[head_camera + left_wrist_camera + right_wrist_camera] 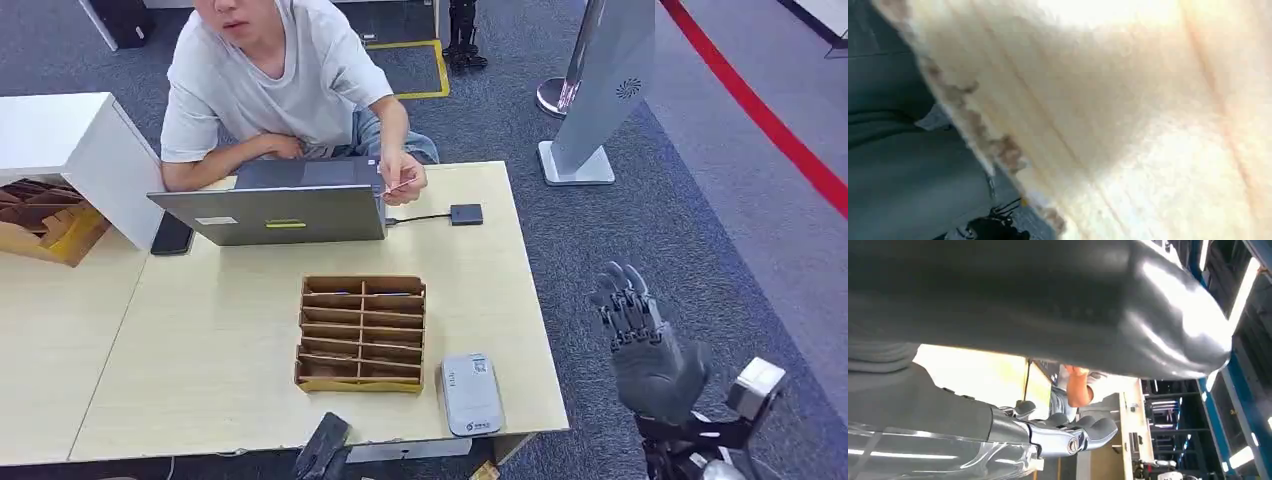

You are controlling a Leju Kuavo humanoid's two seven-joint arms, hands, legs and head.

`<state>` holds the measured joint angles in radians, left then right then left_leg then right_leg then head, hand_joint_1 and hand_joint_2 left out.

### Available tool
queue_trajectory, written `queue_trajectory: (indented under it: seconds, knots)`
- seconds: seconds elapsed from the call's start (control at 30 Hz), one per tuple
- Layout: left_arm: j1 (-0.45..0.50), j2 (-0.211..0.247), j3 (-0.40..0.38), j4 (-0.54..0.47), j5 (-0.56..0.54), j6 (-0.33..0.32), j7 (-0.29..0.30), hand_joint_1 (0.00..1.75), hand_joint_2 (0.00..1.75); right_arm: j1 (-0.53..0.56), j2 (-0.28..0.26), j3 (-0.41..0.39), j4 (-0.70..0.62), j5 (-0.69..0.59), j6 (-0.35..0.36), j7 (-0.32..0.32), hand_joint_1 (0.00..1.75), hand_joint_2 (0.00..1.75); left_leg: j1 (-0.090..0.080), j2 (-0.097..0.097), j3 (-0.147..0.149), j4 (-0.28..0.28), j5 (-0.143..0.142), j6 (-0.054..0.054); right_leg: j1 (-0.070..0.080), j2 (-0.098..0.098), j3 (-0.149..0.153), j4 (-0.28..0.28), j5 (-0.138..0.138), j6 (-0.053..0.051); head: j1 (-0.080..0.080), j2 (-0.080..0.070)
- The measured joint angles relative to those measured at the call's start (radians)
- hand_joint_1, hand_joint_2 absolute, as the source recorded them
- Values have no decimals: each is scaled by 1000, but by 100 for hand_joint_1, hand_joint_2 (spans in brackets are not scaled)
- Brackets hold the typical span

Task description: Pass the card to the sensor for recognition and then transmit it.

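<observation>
A person seated behind the laptop (285, 205) pinches a small card (400, 185) in one hand, just above the laptop's right corner. A grey-white sensor box (470, 393) lies flat near the table's front edge. To the right of the table, off its edge, my right hand (640, 335) is raised with its fingers apart and nothing in it. The right wrist view shows its dark fingers (1068, 432), and the person's arm (1075, 385) beyond them. My left hand (322, 447) is a dark shape at the table's front edge, its fingers unclear.
A brown cardboard slotted rack (362, 332) stands mid-table, left of the sensor box. A small black box (466, 214) is cabled to the laptop. A phone (171, 235) lies at the left. A grey sign stand (600, 90) rises beyond the table. The left wrist view shows blurred wood (1128, 120).
</observation>
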<state>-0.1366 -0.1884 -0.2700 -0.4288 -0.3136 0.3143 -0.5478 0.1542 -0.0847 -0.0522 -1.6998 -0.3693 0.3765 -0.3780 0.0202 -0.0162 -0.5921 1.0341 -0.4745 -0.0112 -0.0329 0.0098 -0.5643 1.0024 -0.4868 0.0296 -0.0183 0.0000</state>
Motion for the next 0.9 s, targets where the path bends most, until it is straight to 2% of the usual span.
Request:
queue_trajectory:
  seconds: [0.6,0.9]
  knots:
    - [49,31,-85,-42,-2,40,-2,0,0,25,1,-31,-16,3,13,-2,0,0,0,0,0,0,0,0,0,0,0,0,0,0,0,0]
    - [85,57,-150,-65,-22,126,3,0,0,45,13,-59,-23,7,30,-10,0,0,0,0,0,0,-1,0,0,0,0,0,-1,0,0,0]
